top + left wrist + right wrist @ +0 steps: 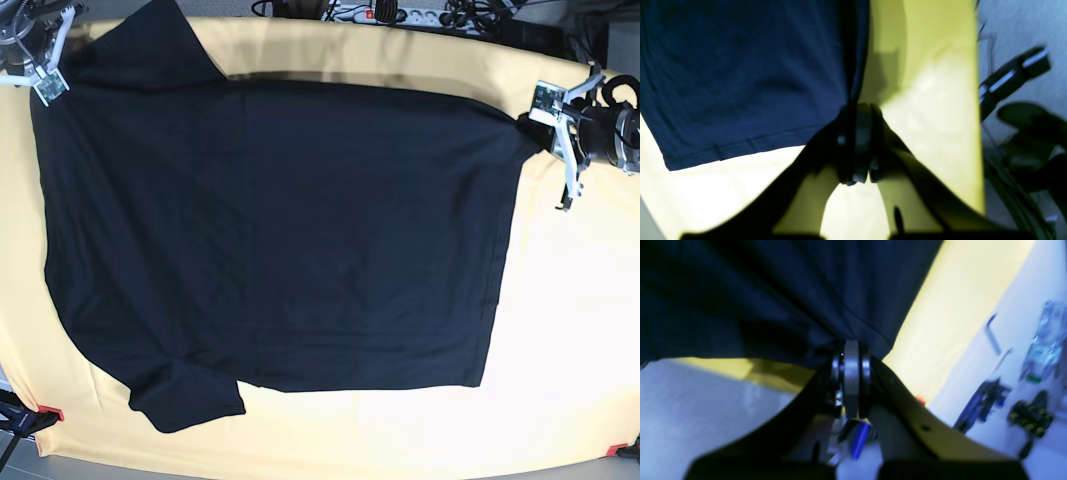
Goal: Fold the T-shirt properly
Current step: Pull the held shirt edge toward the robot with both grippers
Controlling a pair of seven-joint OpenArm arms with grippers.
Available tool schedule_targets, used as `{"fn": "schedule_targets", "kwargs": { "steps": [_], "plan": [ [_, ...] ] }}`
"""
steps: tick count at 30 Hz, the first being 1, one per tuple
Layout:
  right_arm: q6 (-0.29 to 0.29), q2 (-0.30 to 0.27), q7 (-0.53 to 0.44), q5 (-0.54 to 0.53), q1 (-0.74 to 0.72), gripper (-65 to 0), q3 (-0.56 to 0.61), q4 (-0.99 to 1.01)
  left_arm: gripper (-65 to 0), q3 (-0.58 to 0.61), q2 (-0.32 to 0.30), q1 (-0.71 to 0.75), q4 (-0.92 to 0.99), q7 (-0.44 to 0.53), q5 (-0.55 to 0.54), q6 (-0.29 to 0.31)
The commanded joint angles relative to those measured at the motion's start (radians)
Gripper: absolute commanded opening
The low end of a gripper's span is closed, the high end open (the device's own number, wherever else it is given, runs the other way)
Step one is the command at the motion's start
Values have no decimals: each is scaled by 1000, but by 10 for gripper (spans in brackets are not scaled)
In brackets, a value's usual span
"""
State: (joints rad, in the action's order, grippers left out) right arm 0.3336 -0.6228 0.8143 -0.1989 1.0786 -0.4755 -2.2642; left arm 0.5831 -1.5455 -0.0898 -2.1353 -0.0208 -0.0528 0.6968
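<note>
Base view: both fingers (pixel 527 119) pinch T-shirt (pixel 280 230) corners (lifted).

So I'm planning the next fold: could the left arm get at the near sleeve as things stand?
Probably not yet. The left end effector is shut on a far corner of the T-shirt; the near sleeve lies unobstructed, diagonally across the yellow cloth.

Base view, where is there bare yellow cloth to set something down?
Free: the wide strip of yellow cloth right of the black cotton T-shirt, and the band below its lower edge. Crowded: the top corners, where the left gripper and right gripper pinch the shirt.
</note>
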Motion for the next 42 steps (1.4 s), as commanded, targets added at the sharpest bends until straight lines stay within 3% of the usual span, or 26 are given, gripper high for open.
{"fn": "schedule_targets", "kwargs": {
  "steps": [1,3,7,11,16,19,24,26,30,36,42],
  "plan": [
    [1,-11,11,-9,28,-650,-29,-14,-650,-11,-8,11,-18,12,-8,1],
    [8,-10,10,-49,64,-650,-62,-14,-650,-11,-8,48,-37,2,-7,1],
    [27,-9,15,-101,114,-650,-90,-23,-650,-11,-8,124,-92,-110,-10,1],
    [32,-9,26,-88,161,-650,-90,-85,-650,-11,-8,165,-171,-252,-56,1],
    [-9,-10,16,-26,187,-650,-90,-92,-650,-11,-8,164,-221,-442,-136,1],
    [-23,-10,-57,28,186,-650,-90,-92,-650,-11,-8,164,-221,-456,-133,1],
    [-23,-10,-109,69,148,-650,-90,-92,-650,-11,-8,159,-221,-451,2,-2],
    [-19,-10,-143,48,106,-650,-90,-92,-650,-11,-8,159,-221,-435,47,-78],
    [48,-12,-179,-17,-9,-650,-87,-92,-650,-11,2,159,-162,-390,133,-200],
    [93,-12,-222,-118,-174,-650,-87,-62,-650,-11,171,158,-37,-360,275,-386],
    [147,-12,-232,-208,-318,-650,-87,75,-650,-17,284,146,47,-341,364,-537]
  ]
}}
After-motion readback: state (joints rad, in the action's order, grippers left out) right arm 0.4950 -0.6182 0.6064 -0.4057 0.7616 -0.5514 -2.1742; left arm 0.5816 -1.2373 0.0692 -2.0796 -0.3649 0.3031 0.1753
